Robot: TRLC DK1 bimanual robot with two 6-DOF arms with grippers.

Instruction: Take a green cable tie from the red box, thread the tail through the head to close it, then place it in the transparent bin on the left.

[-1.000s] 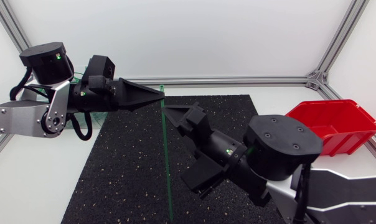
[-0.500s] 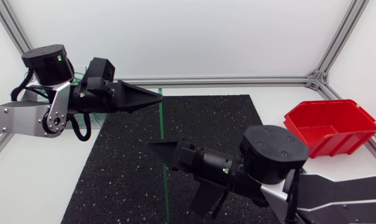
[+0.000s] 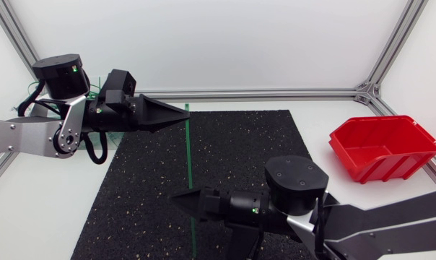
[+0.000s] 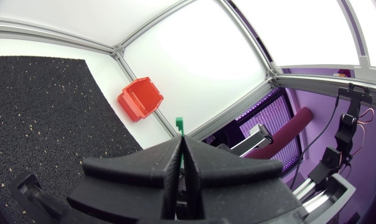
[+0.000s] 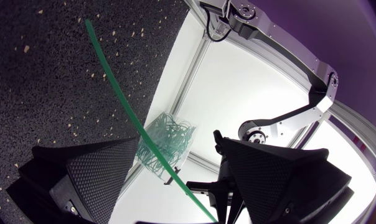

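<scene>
Green cable tie (image 3: 188, 155) hangs upright over black mat (image 3: 146, 188), head end pinched in left hand (image 3: 183, 113), fingers pressed tight. Right hand (image 3: 180, 197) low over mat, fingers spread w/ tie's tail betw. them. Red box (image 3: 380, 144) at desk's right; transparent bin (image 5: 169, 140) by left arm.

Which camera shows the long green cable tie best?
The head view: the green cable tie runs nearly full length there, from the left pincer down past the right pincer. The right wrist view shows a stretch inside the open right pincer; the left wrist view only its tip poking from the shut left pincer.
</scene>
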